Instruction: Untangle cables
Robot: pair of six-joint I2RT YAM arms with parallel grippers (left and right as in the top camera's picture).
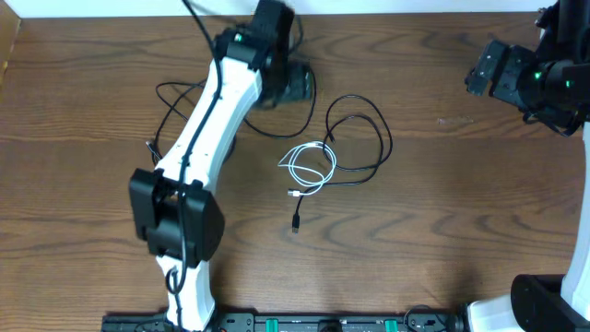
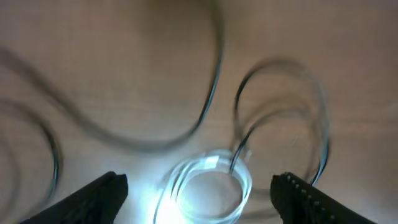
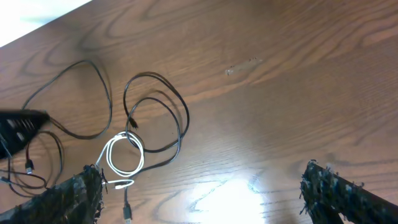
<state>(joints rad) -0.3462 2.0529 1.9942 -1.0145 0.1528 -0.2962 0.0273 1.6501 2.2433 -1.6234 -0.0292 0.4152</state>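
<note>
Overhead: one black cable (image 1: 159, 92) lies apart at left; white cable (image 1: 293, 159) and second black cable (image 1: 388, 138) overlap mid-frame. My left fingers (image 2: 102, 196) and right fingers (image 3: 74, 193) gape, empty.

1. I log one white cable (image 1: 309, 148), a black cable (image 1: 388, 138) and a second black cable (image 3: 110, 102).
2. Table (image 1: 442, 221): brown, with darker wood-grain streaks.
3. Left arm (image 1: 207, 115): white, with black joints and black wiring.
</note>
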